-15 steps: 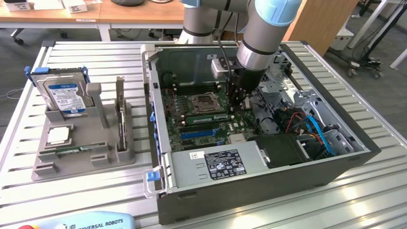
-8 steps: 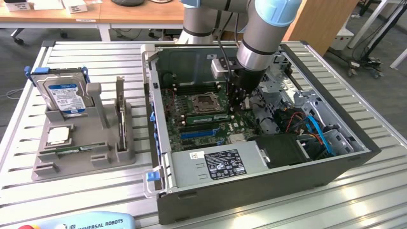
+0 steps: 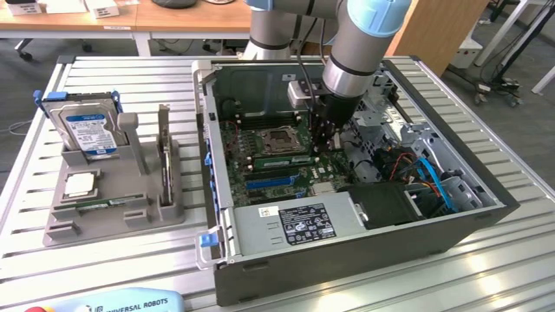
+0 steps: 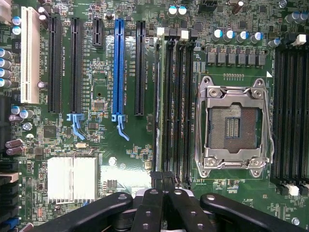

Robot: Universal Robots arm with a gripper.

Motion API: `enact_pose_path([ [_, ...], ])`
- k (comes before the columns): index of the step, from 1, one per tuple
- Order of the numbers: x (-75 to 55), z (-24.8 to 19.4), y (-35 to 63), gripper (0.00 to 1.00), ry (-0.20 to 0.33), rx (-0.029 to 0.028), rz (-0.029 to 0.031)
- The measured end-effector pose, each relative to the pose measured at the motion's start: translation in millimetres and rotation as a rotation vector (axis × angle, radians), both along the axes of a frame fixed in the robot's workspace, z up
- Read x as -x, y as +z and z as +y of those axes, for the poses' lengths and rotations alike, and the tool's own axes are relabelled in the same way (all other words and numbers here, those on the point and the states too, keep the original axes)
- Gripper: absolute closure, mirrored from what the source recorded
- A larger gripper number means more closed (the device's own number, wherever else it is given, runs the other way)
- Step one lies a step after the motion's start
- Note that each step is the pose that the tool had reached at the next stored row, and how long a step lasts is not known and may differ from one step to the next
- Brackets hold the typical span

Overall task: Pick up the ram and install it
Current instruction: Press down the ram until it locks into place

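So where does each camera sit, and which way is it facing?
Exterior view: above the table, off the arm, looking down into the open PC case and parts holder; the arm reaches into the case.
Wrist view: on the wrist, facing straight down at the motherboard; the shut gripper shows.
Shared: motherboard, CPU socket, gripper.

text readable: "UNIVERSAL ROBOTS" on the light blue pendant casing (image 3: 121, 303) at the table's front edge | other labels too tiny to read tbh

One open computer case (image 3: 347, 266), one hard drive (image 3: 87, 133), one processor chip (image 3: 78, 185) — and one gripper (image 4: 163, 181), one grey rack (image 3: 113, 218).
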State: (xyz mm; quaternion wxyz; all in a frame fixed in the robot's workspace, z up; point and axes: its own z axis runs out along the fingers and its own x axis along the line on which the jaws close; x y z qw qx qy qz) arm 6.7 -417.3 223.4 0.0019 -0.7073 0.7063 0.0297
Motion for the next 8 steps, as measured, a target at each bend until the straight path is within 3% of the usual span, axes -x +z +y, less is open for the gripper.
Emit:
enact_pose_path([
  [8, 0.0, 0.0, -0.9, 0.9, 0.0, 0.0001, 0.0001],
])
